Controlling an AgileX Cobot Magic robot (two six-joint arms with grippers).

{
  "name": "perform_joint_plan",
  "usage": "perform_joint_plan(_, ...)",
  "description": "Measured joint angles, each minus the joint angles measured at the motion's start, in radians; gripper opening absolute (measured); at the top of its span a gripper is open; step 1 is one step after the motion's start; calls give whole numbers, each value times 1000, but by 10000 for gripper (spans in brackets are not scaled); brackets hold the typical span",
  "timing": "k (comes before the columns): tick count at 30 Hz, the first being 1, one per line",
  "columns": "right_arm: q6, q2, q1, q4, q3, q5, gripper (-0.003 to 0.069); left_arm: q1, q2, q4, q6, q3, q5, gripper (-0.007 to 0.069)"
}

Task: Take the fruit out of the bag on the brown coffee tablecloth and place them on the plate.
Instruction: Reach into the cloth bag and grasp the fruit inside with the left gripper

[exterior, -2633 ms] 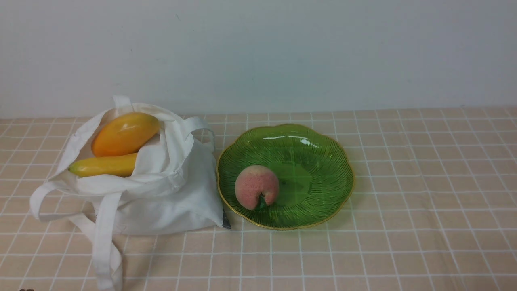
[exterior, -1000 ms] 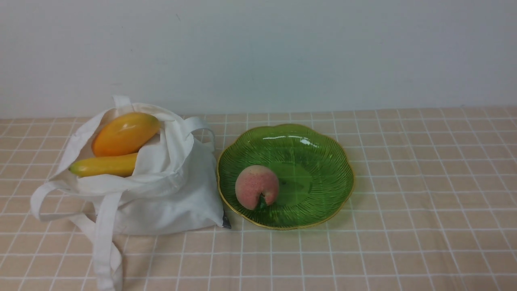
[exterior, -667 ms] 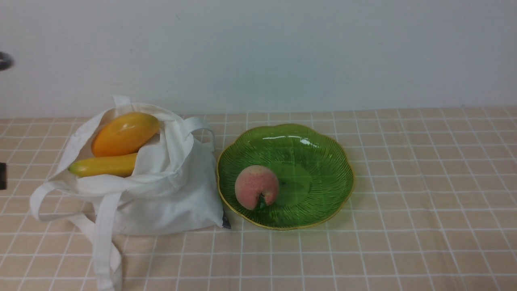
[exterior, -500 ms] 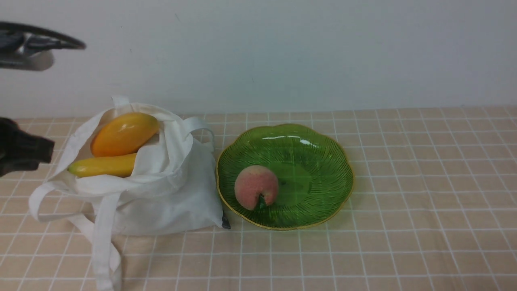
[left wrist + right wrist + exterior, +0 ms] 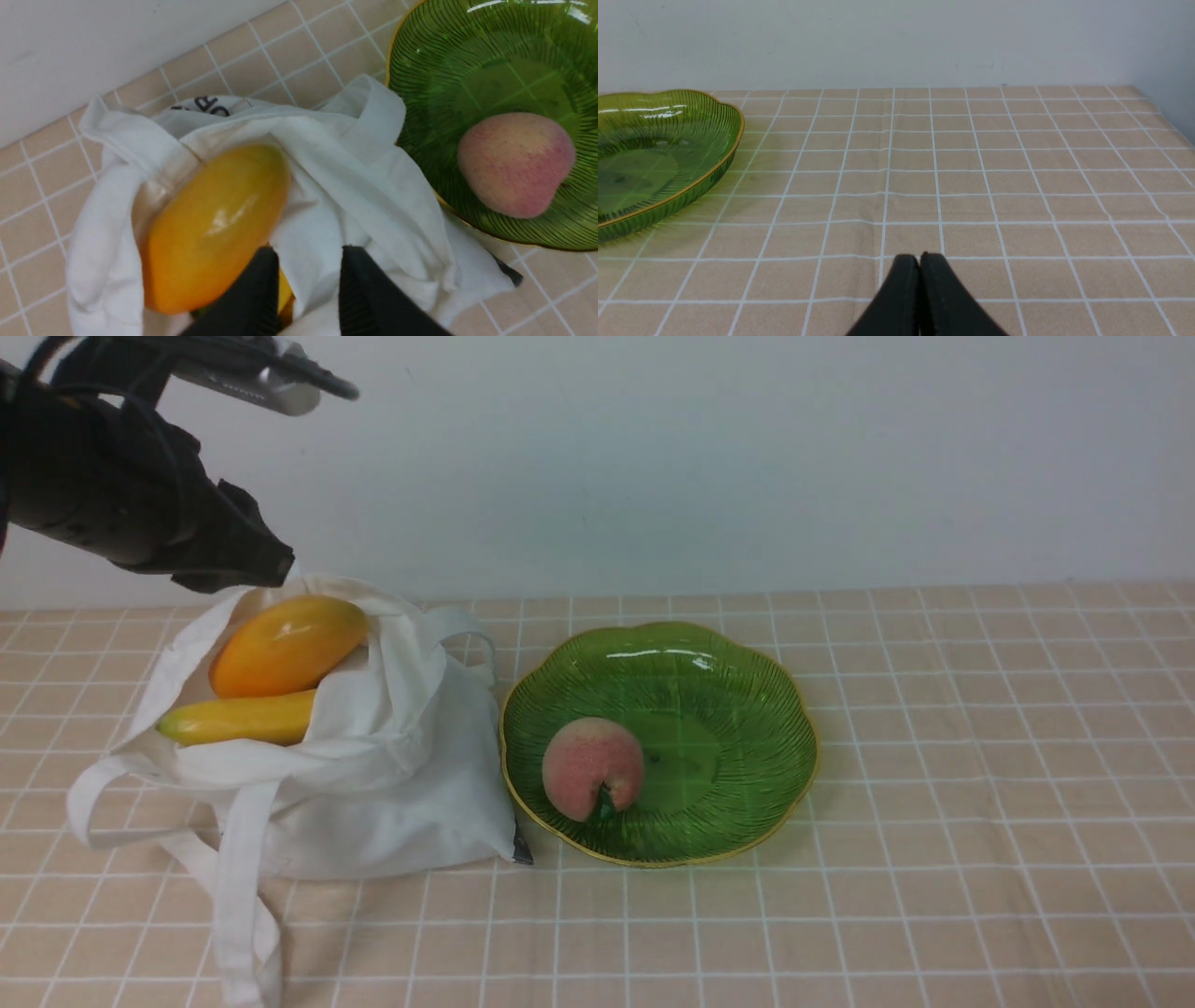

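Observation:
The white bag (image 5: 383,784) lies on the grid-lined tablecloth (image 5: 934,896), its mouth open. In it lie the orange-yellow mango (image 5: 289,644) and the yellow banana (image 5: 238,719). The pink peach (image 5: 593,767) sits on the green plate (image 5: 784,709). No small red fruit shows. My left gripper (image 5: 266,565) hovers just above the bag's far rim. In the left wrist view it (image 5: 306,254) is open and empty, over the cloth beside the mango (image 5: 219,224), with the peach (image 5: 516,163) on the plate (image 5: 467,56). My right gripper (image 5: 919,257) is shut and empty above bare cloth.
The bag's long straps (image 5: 238,896) trail toward the front left. A pale wall (image 5: 653,457) rises behind the table. The plate's rim (image 5: 733,140) lies well off to one side of my right gripper. The cloth's far right corner (image 5: 1134,91) shows.
My left arm has come in from the left edge and swung up and right to above the bag. Bag, fruits and plate have not moved.

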Motion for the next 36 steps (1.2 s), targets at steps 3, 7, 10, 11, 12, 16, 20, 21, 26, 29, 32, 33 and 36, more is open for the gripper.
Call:
perform_joint_plan(3,0,0,0,0,0,0,-14,0,54,-1,9,0,-47,357)
perform_joint_plan(7,3,0,0,0,0,0,-14,0,126,15,14,0,-126,534)
perform_joint_plan(10,3,0,0,0,0,0,-14,0,157,32,14,0,-158,583)
perform_joint_plan(11,3,0,0,0,0,0,-14,0,171,37,14,0,-172,603)
perform_joint_plan(12,3,0,0,0,0,0,-14,0,195,42,14,0,-189,618)
perform_joint_plan(16,3,0,0,0,0,0,-14,0,227,55,24,0,-208,624)
perform_joint_plan(20,3,0,0,0,0,0,-14,0,244,70,85,0,-233,625)
perform_joint_plan(21,3,0,0,0,0,0,-14,-1,249,75,112,0,-234,625)
perform_joint_plan(26,3,0,0,0,0,0,-14,-15,270,90,222,0,-236,622)
perform_joint_plan(29,3,0,0,0,0,0,-14,-28,284,98,246,0,-240,622)
perform_joint_plan(32,3,0,0,0,0,0,-14,-30,291,116,249,0,-246,585)
perform_joint_plan(33,3,0,0,0,0,0,-14,-30,292,122,247,0,-247,567)
perform_joint_plan(36,3,0,0,0,0,0,-14,-30,294,143,217,-1,-253,472)
